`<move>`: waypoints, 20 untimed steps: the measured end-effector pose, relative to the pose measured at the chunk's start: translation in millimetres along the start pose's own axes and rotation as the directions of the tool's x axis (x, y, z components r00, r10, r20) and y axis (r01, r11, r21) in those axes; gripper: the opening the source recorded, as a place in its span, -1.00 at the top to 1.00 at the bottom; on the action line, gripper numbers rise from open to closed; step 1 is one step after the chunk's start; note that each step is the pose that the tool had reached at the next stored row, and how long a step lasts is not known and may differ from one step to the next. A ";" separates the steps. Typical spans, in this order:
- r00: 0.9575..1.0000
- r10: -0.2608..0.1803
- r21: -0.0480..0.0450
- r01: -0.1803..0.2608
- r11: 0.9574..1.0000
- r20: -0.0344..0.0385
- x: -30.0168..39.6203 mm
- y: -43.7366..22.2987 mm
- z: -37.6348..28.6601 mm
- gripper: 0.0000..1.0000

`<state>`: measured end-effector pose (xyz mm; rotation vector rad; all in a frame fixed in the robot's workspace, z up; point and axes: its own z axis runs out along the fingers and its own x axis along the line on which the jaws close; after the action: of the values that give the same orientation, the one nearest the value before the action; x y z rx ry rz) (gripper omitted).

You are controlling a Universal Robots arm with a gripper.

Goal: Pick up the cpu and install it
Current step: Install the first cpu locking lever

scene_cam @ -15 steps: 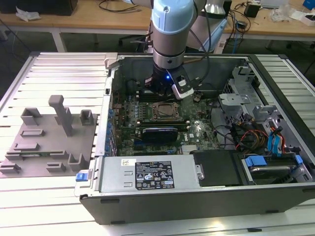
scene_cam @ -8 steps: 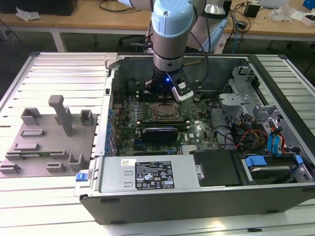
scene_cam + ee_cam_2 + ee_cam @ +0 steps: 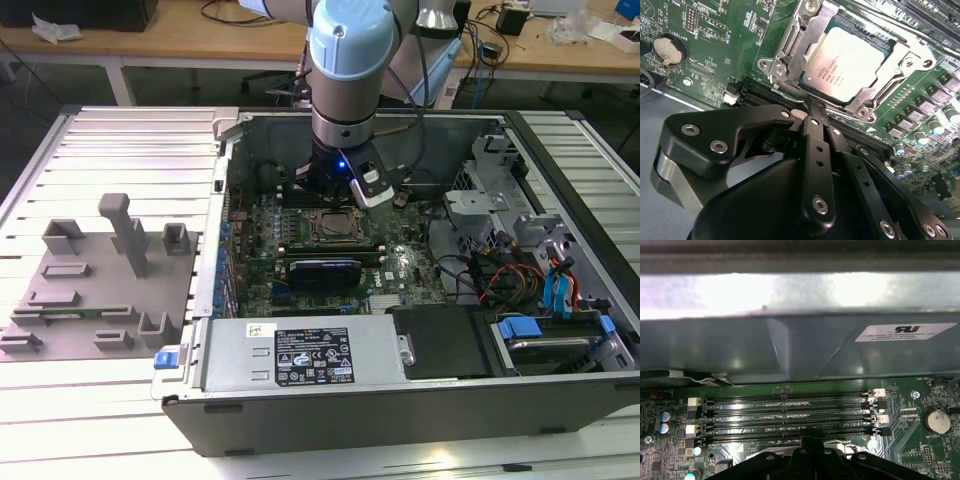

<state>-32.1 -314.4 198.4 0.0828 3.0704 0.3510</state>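
Here the cpu [image 3: 849, 59] sits in its socket frame [image 3: 790, 50] on the green motherboard [image 3: 710, 45].

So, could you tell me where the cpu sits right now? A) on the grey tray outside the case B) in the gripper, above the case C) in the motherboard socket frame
C: in the second wrist view the cpu lies flat inside the socket frame, just beyond the gripper.

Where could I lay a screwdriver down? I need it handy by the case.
The ribbed metal table is bare behind the grey fixture and in front of it. Inside the case it is crowded: the gripper by the cpu, and cables.
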 end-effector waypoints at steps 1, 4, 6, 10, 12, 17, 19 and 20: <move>1.000 0.000 0.000 0.000 1.000 0.000 0.0 0.0 0.0 0.79; 1.000 0.000 -0.001 0.000 1.000 0.000 -0.1 0.3 -1.4 0.79; 1.000 0.000 -0.001 0.000 1.000 0.000 -0.2 0.8 -3.7 0.79; 1.000 0.002 -0.001 -0.002 1.000 0.002 -0.5 2.1 -9.2 0.79; 1.000 0.004 -0.001 -0.004 1.000 0.005 -0.6 3.1 -13.4 0.79; 1.000 0.007 -0.002 -0.007 1.000 0.006 -0.5 3.3 -14.5 0.79; 1.000 -0.020 -0.004 0.020 1.000 0.000 -0.5 3.3 -14.5 0.79; 0.999 -0.046 -0.005 0.046 0.999 -0.006 -0.5 3.2 -14.5 0.79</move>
<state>-32.3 -314.5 213.3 0.0116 3.0717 0.3565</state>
